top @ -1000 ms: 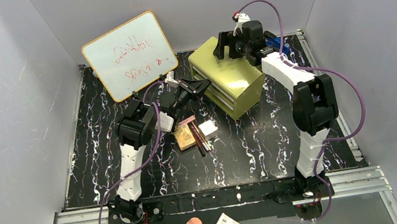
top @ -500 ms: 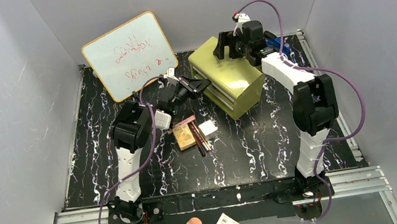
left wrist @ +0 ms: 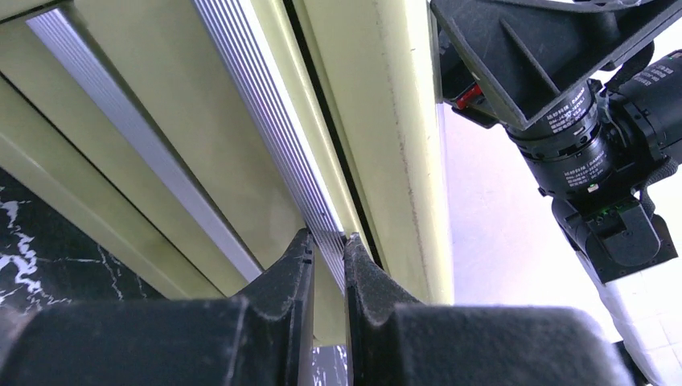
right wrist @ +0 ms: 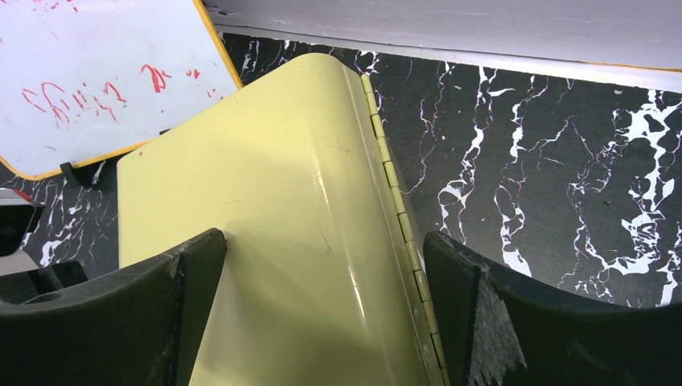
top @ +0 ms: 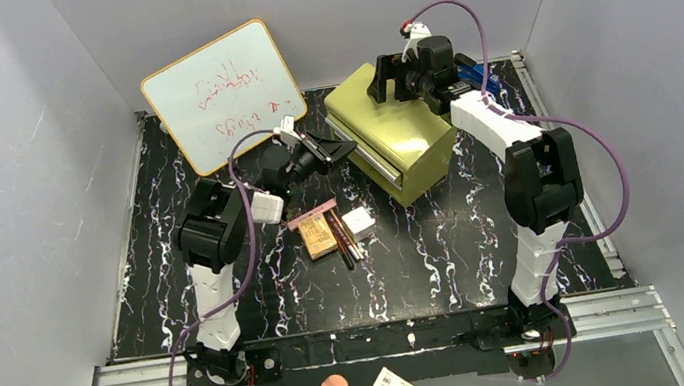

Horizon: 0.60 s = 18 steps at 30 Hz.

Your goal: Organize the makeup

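L gripper (left wrist: pixel 327 241) jaws narrow, pinching silver handle (left wrist: pixel 269 133) on chest (top: pixel 404 124), prob to pull top drawer (top: pixel 365 154) out for makeup. R gripper (right wrist: pixel 322 249) jaws wide, straddling chest top, likely bracing it. Makeup pile (top: pixel 333 230) on table (top: pixel 467 246), 7 o'clock of chest, not yet stowed. Whiteboard (top: pixel 223 94) at 11 o'clock, off pull path.

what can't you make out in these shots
- Drawer contents: chest top covers them, top view; left wrist view shows only its front.
- Whiteboard writing: too small from above, cut by the edge in right wrist view.
- Whether right gripper touches the chest: its own fingers hide any contact, right wrist view.
- How many pencils: too small, top view.
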Available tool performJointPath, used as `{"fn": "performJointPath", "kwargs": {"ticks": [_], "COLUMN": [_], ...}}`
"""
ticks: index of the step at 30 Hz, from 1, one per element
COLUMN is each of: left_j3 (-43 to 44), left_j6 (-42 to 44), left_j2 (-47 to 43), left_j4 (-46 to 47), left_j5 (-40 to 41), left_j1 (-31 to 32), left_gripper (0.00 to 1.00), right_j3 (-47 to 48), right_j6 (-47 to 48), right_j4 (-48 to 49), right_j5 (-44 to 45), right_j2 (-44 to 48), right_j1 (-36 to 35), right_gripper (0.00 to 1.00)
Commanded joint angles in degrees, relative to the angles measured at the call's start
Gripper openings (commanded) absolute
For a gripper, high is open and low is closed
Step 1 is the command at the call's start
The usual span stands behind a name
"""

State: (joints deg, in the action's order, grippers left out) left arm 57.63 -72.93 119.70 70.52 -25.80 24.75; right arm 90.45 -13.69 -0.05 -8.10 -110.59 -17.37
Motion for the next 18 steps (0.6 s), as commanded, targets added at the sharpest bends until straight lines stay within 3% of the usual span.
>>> {"fn": "performJointPath", "kwargs": {"ticks": [1, 18], "left_j3": [-1.7, -10.2], "left_j6": [6.9, 9.9], "left_j2": [-4.9, -11.8], "left_j4": [-1.0, -3.7], "left_j5": [1.0, -2.2], "left_j1": [-3.6, -8.1], "left_gripper": [0.00, 0.00], "right_j3": [-4.5, -4.5], "right_j6": [5.4, 5.2], "right_j4": [-15.5, -15.5], "right_j5": [4.8, 4.8], "right_j2": [-5.0, -5.7], "right_j1": [0.5, 0.5], "right_gripper": [0.99, 0.99]}}
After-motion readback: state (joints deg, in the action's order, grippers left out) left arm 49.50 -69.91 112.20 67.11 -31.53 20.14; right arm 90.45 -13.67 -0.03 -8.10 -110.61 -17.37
